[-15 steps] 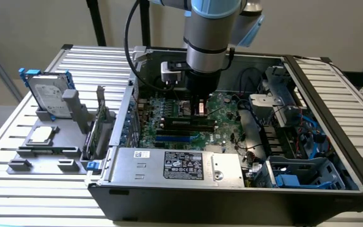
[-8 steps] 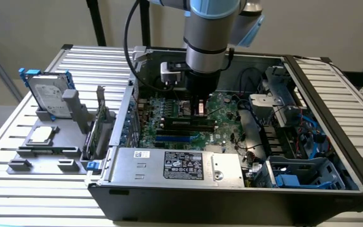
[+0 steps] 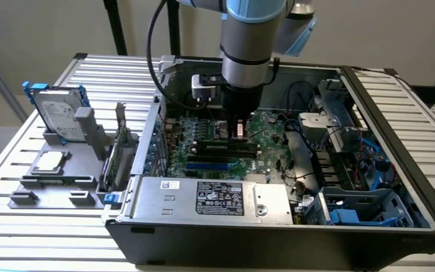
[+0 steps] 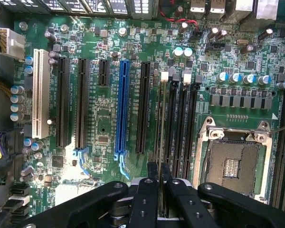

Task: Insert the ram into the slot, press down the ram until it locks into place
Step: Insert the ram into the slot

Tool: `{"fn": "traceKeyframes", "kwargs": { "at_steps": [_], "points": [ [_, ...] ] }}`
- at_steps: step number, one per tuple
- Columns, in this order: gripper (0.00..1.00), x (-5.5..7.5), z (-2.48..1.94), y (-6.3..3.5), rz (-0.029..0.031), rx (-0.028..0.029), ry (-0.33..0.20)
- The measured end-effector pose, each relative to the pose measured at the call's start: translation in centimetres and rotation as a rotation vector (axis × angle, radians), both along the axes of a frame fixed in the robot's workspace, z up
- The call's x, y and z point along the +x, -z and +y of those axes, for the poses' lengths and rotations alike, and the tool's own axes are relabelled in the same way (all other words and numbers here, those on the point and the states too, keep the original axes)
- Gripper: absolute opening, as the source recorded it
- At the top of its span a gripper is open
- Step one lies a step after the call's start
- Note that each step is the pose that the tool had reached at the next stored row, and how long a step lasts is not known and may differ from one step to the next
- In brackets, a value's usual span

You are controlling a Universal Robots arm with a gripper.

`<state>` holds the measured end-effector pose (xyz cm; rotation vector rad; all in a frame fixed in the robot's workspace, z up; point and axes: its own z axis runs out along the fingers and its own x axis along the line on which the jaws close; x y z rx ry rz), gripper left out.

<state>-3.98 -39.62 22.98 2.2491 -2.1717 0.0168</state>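
Observation:
The ram (image 4: 161,133) shows edge-on as a thin dark line running away from my gripper (image 4: 160,190), which is shut on it between two black fingers (image 4: 146,199). It lines up along the slot (image 4: 165,109), the memory socket nearest the long black expansion slots, with a pale clip (image 4: 165,76) at its far end. I cannot tell whether the ram's lower edge is seated in it. In the exterior view my gripper (image 3: 239,131) points straight down inside the open computer case, just above the black memory slots (image 3: 225,148) on the green motherboard (image 3: 202,136).
The blue slot (image 4: 122,104) and black expansion slots lie parallel to one side, the empty CPU socket (image 4: 232,161) to the other. A power supply (image 3: 210,198), drive cage (image 3: 361,207) and cables crowd the case. A hard drive (image 3: 59,116) stands on a grey fixture outside.

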Motion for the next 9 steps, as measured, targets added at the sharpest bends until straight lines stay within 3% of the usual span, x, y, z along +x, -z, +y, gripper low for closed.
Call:
{"fn": "traceKeyframes", "kwargs": {
  "at_steps": [9],
  "points": [
    [0.14,-0.01,0.00,0.20,-0.0030,0.0000,0.005]
  ]
}}
